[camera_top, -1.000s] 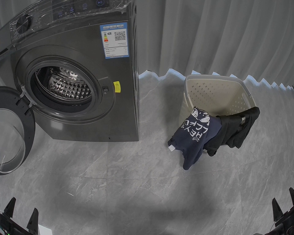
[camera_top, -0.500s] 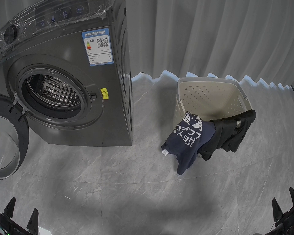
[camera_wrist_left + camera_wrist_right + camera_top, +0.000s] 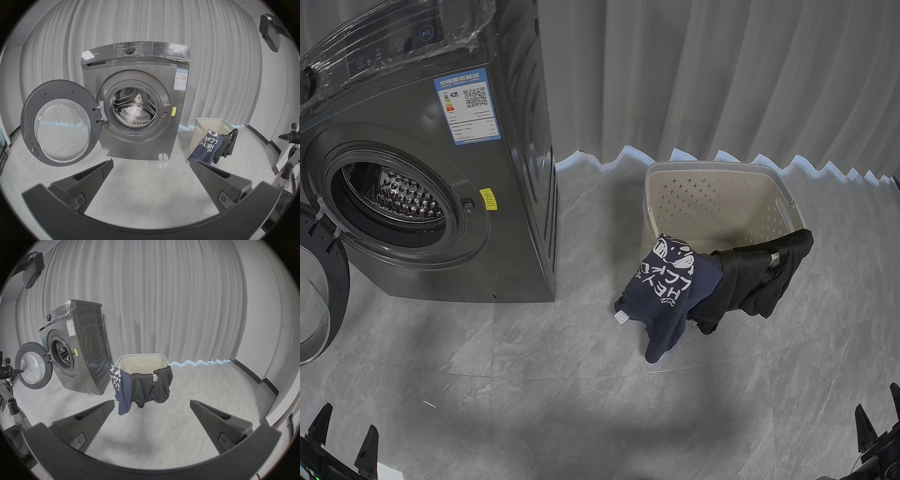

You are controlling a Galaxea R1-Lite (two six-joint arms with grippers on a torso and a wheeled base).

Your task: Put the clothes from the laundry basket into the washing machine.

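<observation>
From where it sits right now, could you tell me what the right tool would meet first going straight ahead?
Probably the black garment draped over the near rim of the laundry basket; the right tool points roughly at it, though depth is uncertain.

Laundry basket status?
Left pincer, right pincer open, empty. Navy printed T-shirt, black garment draped over rim of cream plastic laundry basket. Grey front-loading washing machine, round door open.
</observation>
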